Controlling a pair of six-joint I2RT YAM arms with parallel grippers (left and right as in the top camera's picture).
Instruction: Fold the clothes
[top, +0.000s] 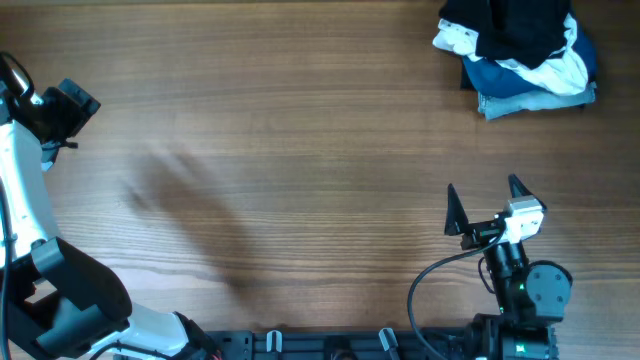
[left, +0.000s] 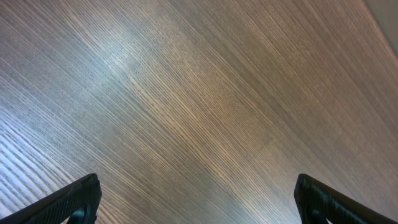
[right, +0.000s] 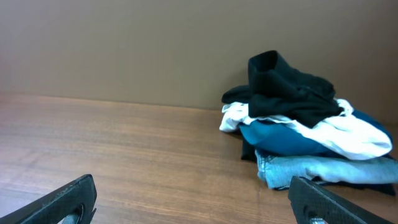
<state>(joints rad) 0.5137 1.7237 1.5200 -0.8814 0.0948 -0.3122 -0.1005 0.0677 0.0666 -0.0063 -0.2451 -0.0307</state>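
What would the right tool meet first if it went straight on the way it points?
Bare table lies before the right tool; beyond it, likely the left edge of the heap topped by the black garment. It sits slightly right of centre; depth is unclear.

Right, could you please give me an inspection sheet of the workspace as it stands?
Surface: wooden table, bare wood apart from one pile at its far right corner.
Job's things: black garment, crumpled on top of the pile, not yet folded.
Clutter: white garment, blue garment and denim under it.
Jaws: left jaws open, empty, over bare wood; right jaws open, empty, facing the pile.
Cables: black cable loops beside the right arm.
Surroundings: plain brown wall behind the table.
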